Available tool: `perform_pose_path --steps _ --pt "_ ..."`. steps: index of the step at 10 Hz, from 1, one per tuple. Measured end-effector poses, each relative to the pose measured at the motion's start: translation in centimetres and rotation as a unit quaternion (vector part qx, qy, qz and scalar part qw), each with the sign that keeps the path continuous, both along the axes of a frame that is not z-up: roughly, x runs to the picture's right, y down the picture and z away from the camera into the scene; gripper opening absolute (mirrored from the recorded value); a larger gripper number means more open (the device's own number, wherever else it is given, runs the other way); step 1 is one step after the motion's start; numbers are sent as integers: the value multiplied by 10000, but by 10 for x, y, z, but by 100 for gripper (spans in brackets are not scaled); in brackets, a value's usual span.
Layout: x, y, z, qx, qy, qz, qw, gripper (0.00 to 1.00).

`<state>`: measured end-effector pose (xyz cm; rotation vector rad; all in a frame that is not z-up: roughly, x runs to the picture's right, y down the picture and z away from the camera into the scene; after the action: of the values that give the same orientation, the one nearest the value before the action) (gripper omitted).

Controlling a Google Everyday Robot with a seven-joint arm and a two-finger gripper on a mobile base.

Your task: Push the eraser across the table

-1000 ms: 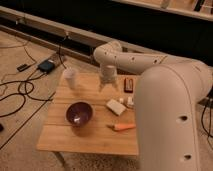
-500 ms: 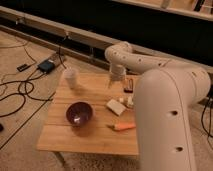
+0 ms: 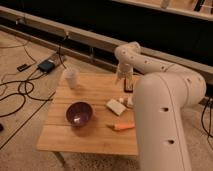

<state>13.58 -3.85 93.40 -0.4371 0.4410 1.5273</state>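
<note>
With the jaws (part open) low over the eraser [image 3: 129,88] near the worktop's [image 3: 92,135] far edge, a push angled outward may slide it off.

We see a bulky arm [image 3: 165,100] of smooth off-white shells, rounded at each joint, with two small dark round dots on its nearest, thickest segment. Its pale gripper [image 3: 126,83] hangs over the far right part of the table [image 3: 95,139].
</note>
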Motion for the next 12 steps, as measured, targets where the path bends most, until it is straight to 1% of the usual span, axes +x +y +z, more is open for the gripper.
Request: perform_pose_path --steps 3,5,6,8,12 --pt "26 -9 24 57 117 144 9998 65" --pt "43 -11 38 51 241 225 9994 65" --pt "50 -14 43 78 305 252 9992 65" --pt "57 -16 46 119 390 268 9988 65" --pt "56 -16 46 120 390 272 9988 65"
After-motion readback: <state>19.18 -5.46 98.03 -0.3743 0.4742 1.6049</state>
